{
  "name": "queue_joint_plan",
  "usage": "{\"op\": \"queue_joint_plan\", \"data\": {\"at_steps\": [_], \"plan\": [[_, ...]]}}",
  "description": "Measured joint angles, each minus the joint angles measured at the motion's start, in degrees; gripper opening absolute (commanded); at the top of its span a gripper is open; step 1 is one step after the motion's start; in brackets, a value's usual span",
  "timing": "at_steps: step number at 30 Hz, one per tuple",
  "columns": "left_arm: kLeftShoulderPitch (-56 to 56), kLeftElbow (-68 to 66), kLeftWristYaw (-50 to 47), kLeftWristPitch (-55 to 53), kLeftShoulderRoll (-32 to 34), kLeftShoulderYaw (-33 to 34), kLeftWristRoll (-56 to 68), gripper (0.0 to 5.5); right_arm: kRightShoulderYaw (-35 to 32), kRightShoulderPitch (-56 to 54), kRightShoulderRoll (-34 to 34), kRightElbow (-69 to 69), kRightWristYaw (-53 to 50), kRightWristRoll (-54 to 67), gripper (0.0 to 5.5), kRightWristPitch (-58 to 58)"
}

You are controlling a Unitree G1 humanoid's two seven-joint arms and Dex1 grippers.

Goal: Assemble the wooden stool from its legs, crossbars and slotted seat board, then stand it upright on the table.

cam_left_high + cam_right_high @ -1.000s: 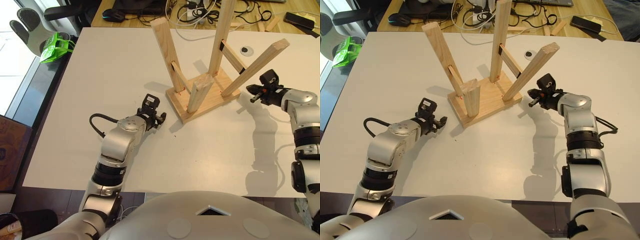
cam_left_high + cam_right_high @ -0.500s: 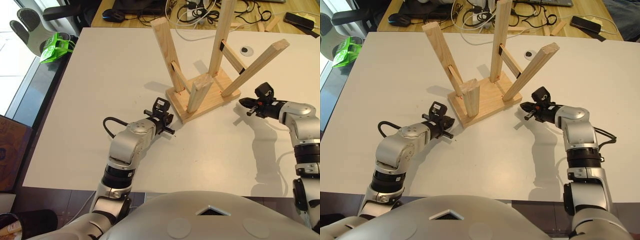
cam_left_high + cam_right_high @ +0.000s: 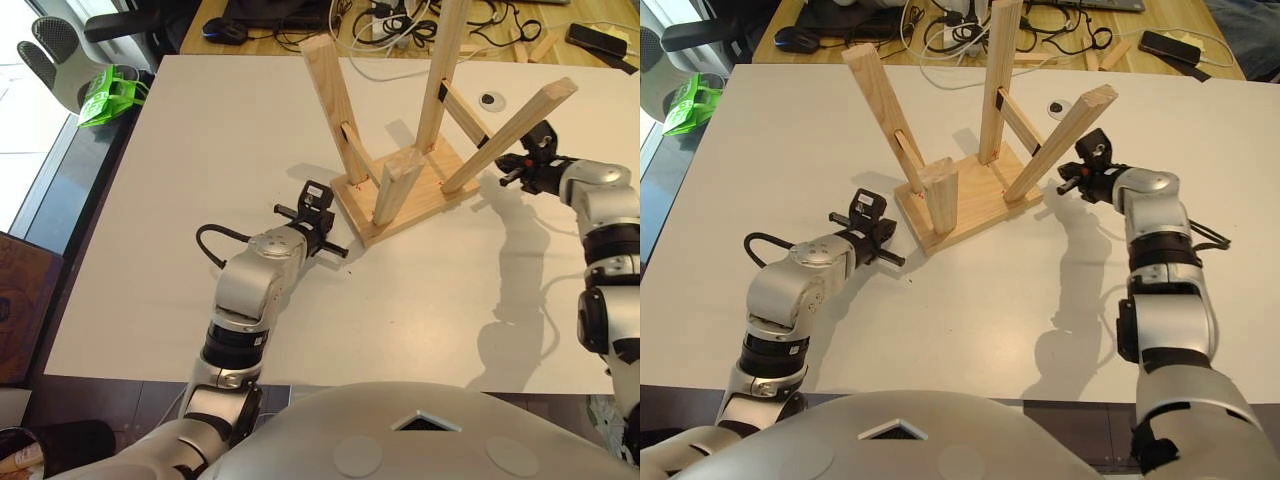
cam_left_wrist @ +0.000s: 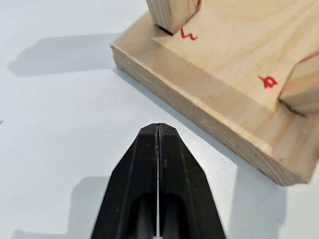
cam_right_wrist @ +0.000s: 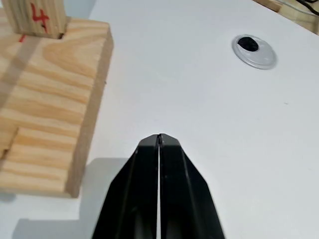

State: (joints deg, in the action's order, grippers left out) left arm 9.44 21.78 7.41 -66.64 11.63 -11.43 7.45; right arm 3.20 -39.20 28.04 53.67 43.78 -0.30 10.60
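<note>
The wooden stool lies upside down on the white table, its seat board [image 3: 428, 196] flat and its legs [image 3: 336, 110] pointing up and splayed outward. Crossbars [image 3: 463, 112] join the legs. My left gripper [image 3: 336, 248] is shut and empty, low over the table just short of the board's near-left corner [image 4: 209, 107]; its closed fingertips [image 4: 158, 127] point at the board's edge. My right gripper [image 3: 507, 173] is shut and empty beside the slanted right leg [image 3: 510, 130]. In the right wrist view its tip [image 5: 159, 137] hovers over bare table next to the board [image 5: 50, 104].
A plastic googly eye lies on the table behind the stool. Beyond the far edge is a wooden desk with cables and a mouse [image 3: 222, 28]. A green bag [image 3: 112, 92] lies off the table's left side. Open table surface lies in front.
My right gripper drew toward the stool's near-right side, then swung farther away, up beside the slanted leg. My left gripper advanced toward the board's corner and has since eased back slightly.
</note>
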Motion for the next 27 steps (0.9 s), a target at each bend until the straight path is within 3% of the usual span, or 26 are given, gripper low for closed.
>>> {"op": "queue_joint_plan", "data": {"at_steps": [10, 19, 27], "plan": [[1.89, -2.13, -0.39, 1.02, 1.80, 3.20, -1.28, 0.02, 2.28, 1.69, -1.61, -0.61, 10.69, -0.19, 0.00, 0.25], [0.34, -1.69, 2.11, -0.86, 4.87, 0.52, -1.24, 0.02, 2.62, 14.66, 2.08, -24.48, 12.93, 1.28, 0.00, 11.89], [-1.36, 0.06, 3.14, -1.90, 5.87, 0.04, -1.17, 0.02, 3.14, 16.47, 1.48, -29.70, 11.52, 1.69, 0.00, 15.63]]}}
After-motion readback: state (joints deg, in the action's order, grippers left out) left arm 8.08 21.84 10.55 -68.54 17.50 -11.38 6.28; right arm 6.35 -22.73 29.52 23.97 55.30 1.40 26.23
